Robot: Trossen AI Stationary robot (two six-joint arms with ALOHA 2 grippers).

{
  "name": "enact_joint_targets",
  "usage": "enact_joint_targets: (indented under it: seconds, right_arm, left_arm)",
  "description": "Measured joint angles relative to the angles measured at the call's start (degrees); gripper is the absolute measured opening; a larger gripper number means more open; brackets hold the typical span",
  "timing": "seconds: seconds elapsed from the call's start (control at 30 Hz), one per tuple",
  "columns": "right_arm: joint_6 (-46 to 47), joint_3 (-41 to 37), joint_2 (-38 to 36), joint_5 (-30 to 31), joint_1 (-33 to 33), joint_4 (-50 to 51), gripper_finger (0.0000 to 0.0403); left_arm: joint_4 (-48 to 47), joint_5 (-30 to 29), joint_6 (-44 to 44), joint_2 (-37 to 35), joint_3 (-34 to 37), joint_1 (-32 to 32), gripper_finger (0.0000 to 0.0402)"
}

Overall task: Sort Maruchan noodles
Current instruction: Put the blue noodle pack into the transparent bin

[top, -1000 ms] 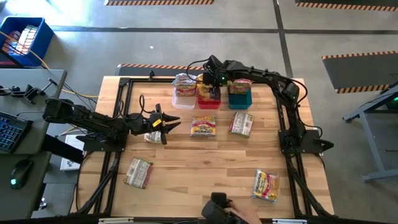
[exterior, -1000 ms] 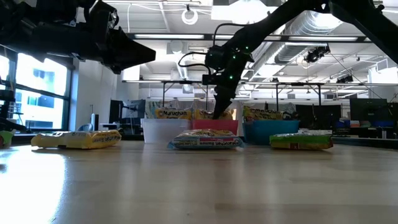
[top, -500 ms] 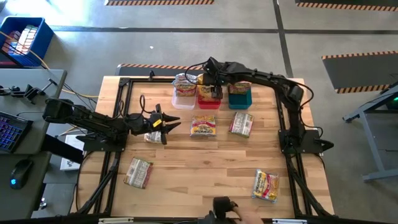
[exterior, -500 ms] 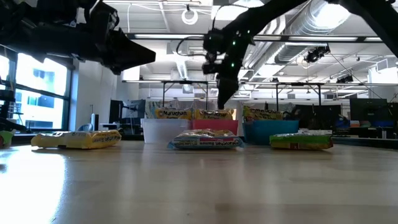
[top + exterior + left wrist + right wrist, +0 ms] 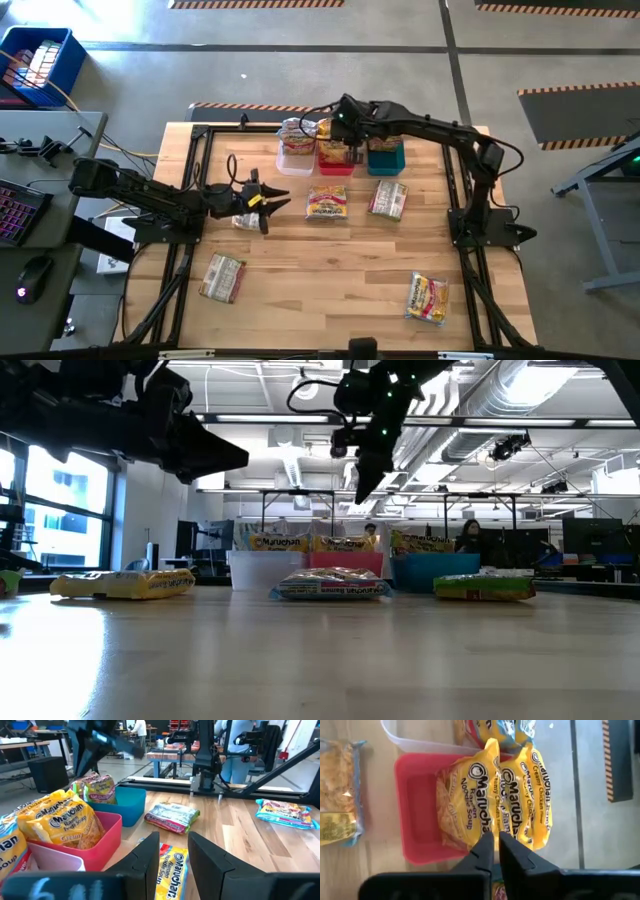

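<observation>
High view: right gripper (image 5: 354, 152), fingers pressed together and empty, hovers over the red bin (image 5: 333, 157) holding yellow packets (image 5: 495, 795). Left gripper (image 5: 268, 201), fingers parted, holds nothing beside a table packet (image 5: 244, 220). Other packets lie scattered.

Low view across the wooden table (image 5: 320, 660): three bins in a row at the far edge, clear (image 5: 262, 571), red (image 5: 345, 563) and teal (image 5: 435, 571), each holding upright noodle packets. Three more packets lie flat on the table: yellow (image 5: 122, 584) at left, one (image 5: 332, 585) before the red bin, one (image 5: 484, 587) before the teal bin. The right hand (image 5: 362, 488) hangs empty above the red bin; the left hand (image 5: 215, 455) hovers at upper left.
</observation>
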State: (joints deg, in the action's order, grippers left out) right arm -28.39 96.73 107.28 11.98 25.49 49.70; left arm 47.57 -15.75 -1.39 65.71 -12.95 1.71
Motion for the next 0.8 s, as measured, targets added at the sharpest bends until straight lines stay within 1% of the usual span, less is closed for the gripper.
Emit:
enact_joint_targets:
  seconds: [0.1, 0.17, 0.27, 0.33, 0.43, 0.53, 0.63, 0.73, 0.8]
  right_arm:
    - [0.01, -6.82, -1.83, 2.59, -1.47, -5.63, 0.0017]
    - [-0.09, -12.92, -4.2, 4.32, -2.4, -11.1, 0.0007]
    - [0.34, -23.84, -9.31, 4.76, -3.28, -23.09, 0.0004]
    - [1.67, -31.52, -13.45, 4.44, -4.01, -32.33, 0.0005]
    - [5.15, -42.56, -20.04, 2.03, -5.65, -46.83, 0.0001]
    - [9.03, -52.85, -26.22, -0.27, -7.92, -57.9, 0.0002]
    - [10.98, -60.39, -32.17, -0.54, -11.1, -63.35, 0.0001]
    - [13.72, -65.48, -37.42, 0.23, -14.45, -64.02, 0.0]
    - [15.12, -67.85, -40.67, 1.83, -16.63, -64.06, 0.0]
  left_arm:
    - [-0.12, -0.01, 0.0, 0.0, 0.0, 0.66, 0.0092]
    - [-0.24, -0.02, 0.02, 0.0, 0.0, 1.04, 0.0092]
    - [-0.2, 0.0, 0.61, 0.0, 0.0, 1.1, 0.0092]
    - [-0.26, -0.02, 0.53, 0.02, 0.0, 1.1, 0.0092]
    - [-0.35, 0.14, 0.38, 1.2, -0.03, 1.24, 0.0092]
    - [-1.56, 1.43, -0.96, 3.97, -0.75, 1.75, 0.0092]
    - [-4.8, 1.55, -2.03, 7.98, -3.45, 2.24, 0.0092]
    - [-10.42, 1.5, -2.05, 12.99, -7.62, 2.79, 0.0092]
    - [-14.04, 1.47, -2.0, 16.34, -11.22, 3.27, 0.0094]
